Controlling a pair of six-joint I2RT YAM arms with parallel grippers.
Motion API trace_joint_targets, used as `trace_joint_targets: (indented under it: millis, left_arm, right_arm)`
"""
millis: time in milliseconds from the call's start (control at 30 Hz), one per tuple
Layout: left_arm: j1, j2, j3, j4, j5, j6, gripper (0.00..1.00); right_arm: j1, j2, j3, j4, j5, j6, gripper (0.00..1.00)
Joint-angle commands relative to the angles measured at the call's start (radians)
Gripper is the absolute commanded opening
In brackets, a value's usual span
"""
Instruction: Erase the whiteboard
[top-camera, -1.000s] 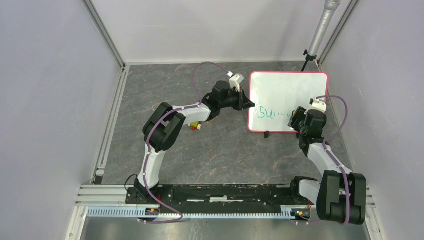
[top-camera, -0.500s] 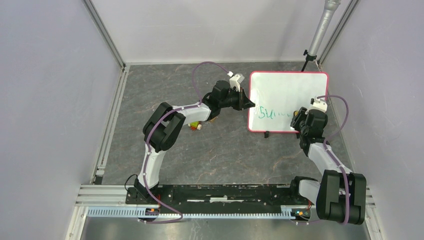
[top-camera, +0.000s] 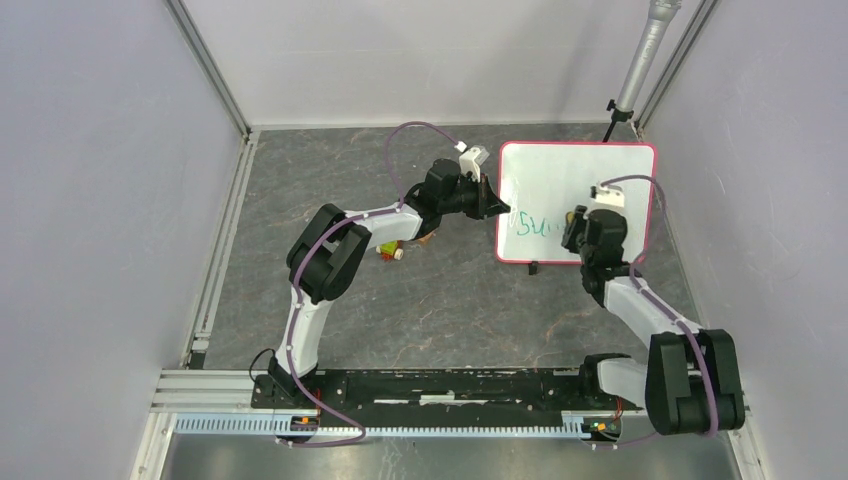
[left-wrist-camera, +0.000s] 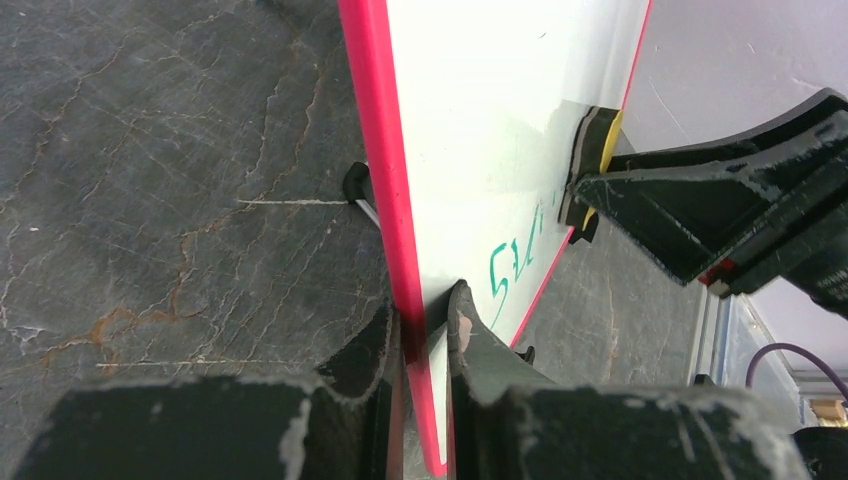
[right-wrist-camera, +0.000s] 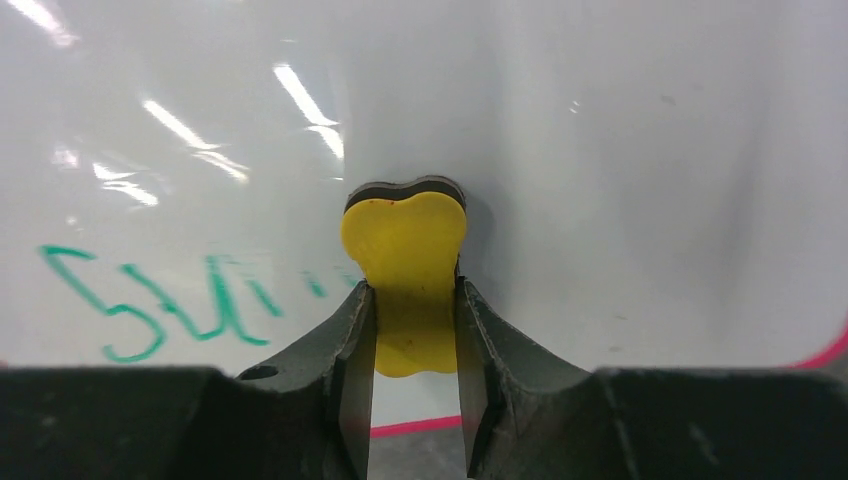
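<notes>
Dark grey, stone-patterned tabletop (top-camera: 450, 300) is enclosed by pale lilac walls. At the upper right of the top view the whiteboard (top-camera: 560, 175) is seen, white with a thin pink-red frame and rounded corners. Green marks (top-camera: 535, 226) are written low on the left half of its face; the part to their right is blank. A small black foot (top-camera: 534, 268) shows at its lower edge.

The board's left edge is pinched between the fingers of the left gripper (top-camera: 497, 210). In the left wrist view the red frame (left-wrist-camera: 375, 150) is caught tightly between the two jaws of that gripper (left-wrist-camera: 420, 320).

The right gripper (top-camera: 578, 228) is placed over the board's lower middle, just right of the marks. In the right wrist view a yellow eraser (right-wrist-camera: 405, 235) is clamped between its jaws (right-wrist-camera: 412, 300), and the eraser's dark pad is pressed against the white face (right-wrist-camera: 620, 150), beside the writing (right-wrist-camera: 150, 300).

A small red and yellow object (top-camera: 390, 250) lies under the left arm. A grey pole (top-camera: 645, 55) stands in the upper right corner.
</notes>
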Motion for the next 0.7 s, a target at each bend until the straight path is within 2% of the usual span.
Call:
trace_joint_targets:
  millis: [0, 167, 333, 667]
  left_arm:
    - [-0.001, 0.072, -0.008, -0.141, -0.16, 0.181, 0.02]
    - [-0.001, 0.072, -0.009, -0.14, -0.159, 0.181, 0.02]
    - [-0.001, 0.072, -0.009, -0.141, -0.16, 0.181, 0.02]
    - [-0.001, 0.072, -0.009, -0.141, -0.157, 0.183, 0.02]
  right_arm:
    - [0.176, 0.073, 0.077, 0.054, 0.01, 0.035, 0.29]
    - [0.286, 0.144, 0.132, 0.066, 0.037, 0.056, 0.29]
    - [0.281, 0.143, 0.17, 0.021, 0.122, 0.024, 0.3]
    - [0.016, 0.057, 0.056, -0.027, 0.114, -0.015, 0.31]
